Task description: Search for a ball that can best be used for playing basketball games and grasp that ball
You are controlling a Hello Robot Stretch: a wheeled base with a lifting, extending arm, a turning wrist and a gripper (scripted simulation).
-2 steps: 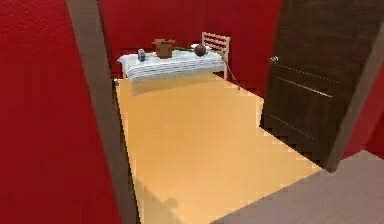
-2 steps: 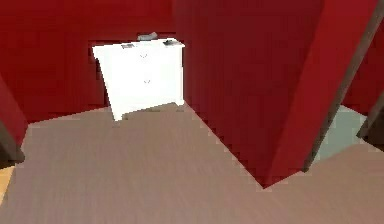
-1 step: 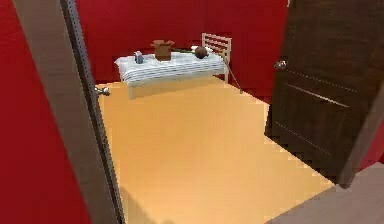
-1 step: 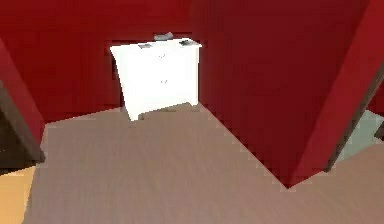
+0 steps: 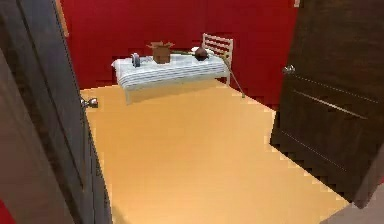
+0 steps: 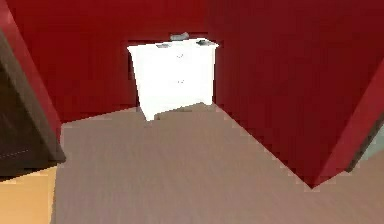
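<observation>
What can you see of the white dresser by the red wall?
The white dresser is a plain boxy cabinet, smooth and painted-looking, with two drawers stacked in front, each with a small dark knob. It stands upright on the grey-brown floor, back against the red wall, near a corner. A few small things lie on its top, too small to name.

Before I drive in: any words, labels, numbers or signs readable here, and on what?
None can be read. The brown box, the pale-covered bed under it, the dark door, the red walls and the white dresser show no legible print; the small items on the dresser top are too small to tell.
</observation>
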